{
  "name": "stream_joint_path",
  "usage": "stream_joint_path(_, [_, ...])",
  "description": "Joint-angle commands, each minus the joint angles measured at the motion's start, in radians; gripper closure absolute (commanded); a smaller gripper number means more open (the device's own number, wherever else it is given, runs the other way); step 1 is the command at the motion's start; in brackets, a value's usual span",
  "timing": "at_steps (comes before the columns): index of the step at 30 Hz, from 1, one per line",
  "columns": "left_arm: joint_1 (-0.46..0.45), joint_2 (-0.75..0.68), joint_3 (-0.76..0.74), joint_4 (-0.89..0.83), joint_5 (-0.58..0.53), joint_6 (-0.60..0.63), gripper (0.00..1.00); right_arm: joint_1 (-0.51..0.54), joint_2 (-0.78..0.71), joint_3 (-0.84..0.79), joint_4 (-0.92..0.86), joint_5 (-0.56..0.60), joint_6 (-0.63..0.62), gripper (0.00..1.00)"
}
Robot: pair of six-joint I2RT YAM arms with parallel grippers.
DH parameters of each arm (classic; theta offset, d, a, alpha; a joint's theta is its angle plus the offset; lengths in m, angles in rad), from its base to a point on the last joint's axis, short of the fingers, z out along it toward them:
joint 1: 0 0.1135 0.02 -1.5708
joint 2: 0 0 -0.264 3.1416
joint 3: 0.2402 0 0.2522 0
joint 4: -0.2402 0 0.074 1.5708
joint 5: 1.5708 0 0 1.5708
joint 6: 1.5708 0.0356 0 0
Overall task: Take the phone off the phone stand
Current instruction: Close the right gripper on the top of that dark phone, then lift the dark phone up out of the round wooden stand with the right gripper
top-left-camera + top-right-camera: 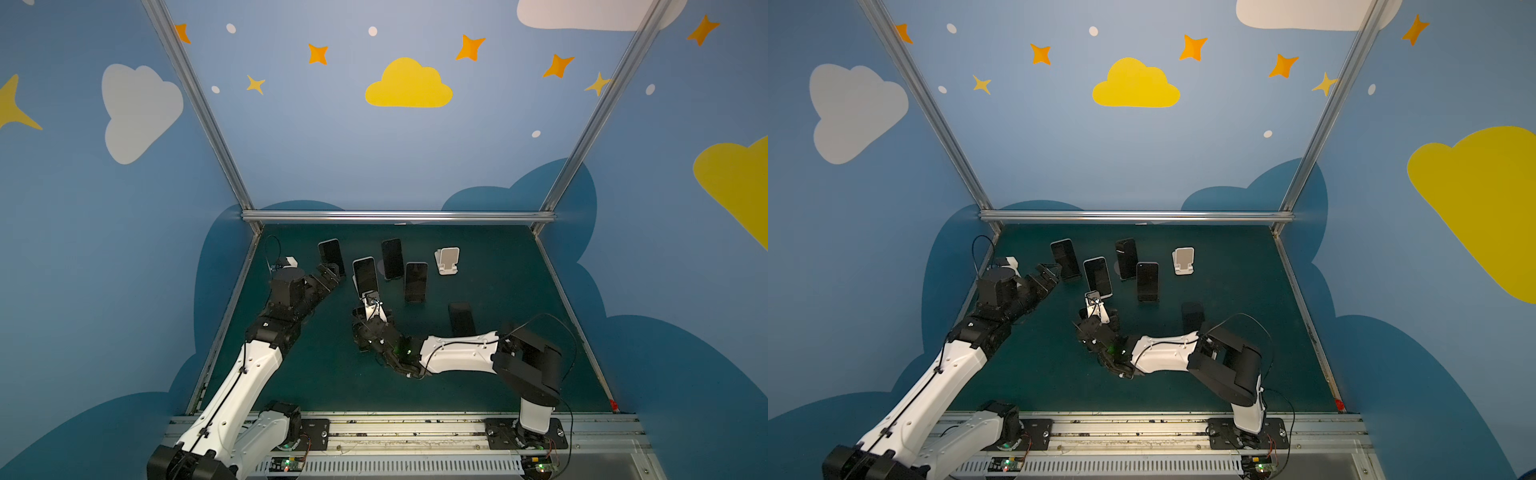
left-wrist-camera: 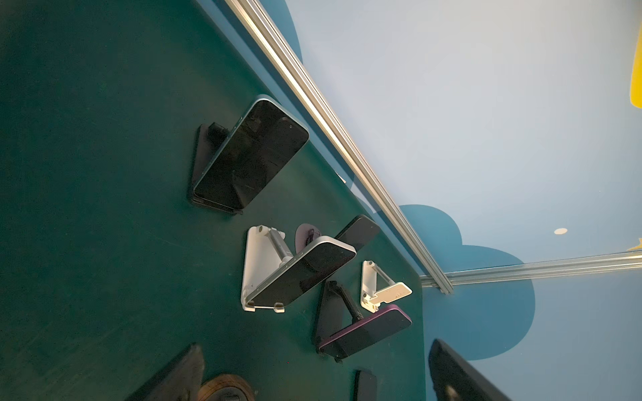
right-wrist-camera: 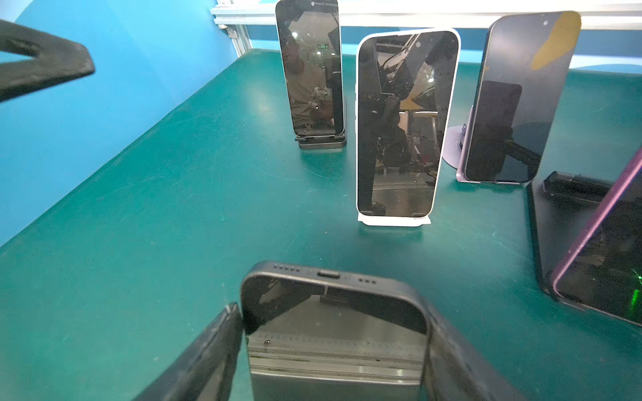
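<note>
Right wrist view: the right end effector [image 3: 330, 312] had its fingers pressed against both long edges of the dark phone [image 3: 333, 333], port end forward, over the table [image 3: 156, 215] and clear of any stand. Held only by its smooth edges, the phone could pivot or slip out, or a careless swing could knock the white-framed phone [image 3: 403, 121] standing ahead. Left wrist view: the left end effector [image 2: 312, 361] gaped wide, holding nothing. In both top views, a dark stand [image 1: 461, 318], seemingly empty, sat near the right arm.
</note>
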Motion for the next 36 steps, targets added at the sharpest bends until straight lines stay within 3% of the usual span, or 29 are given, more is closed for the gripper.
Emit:
stream_joint_path(1, [0.005,0.000,-0.011,0.019,0.011,-0.002,0.00,0.009,0.014,0.010,-0.005,0.016,-0.011,0.23])
stream_joint_path(11, [0.006,-0.005,-0.009,0.013,0.002,-0.004,0.00,0.012,0.031,0.033,-0.018,0.014,-0.015,0.19])
stream_joint_path(25, [0.006,-0.004,-0.011,0.019,0.016,-0.006,0.00,0.021,0.006,0.027,0.008,0.001,-0.038,0.29])
stream_joint_path(36, [0.006,-0.002,-0.013,0.023,0.020,-0.009,0.00,0.003,0.050,0.087,-0.063,0.028,-0.019,0.19])
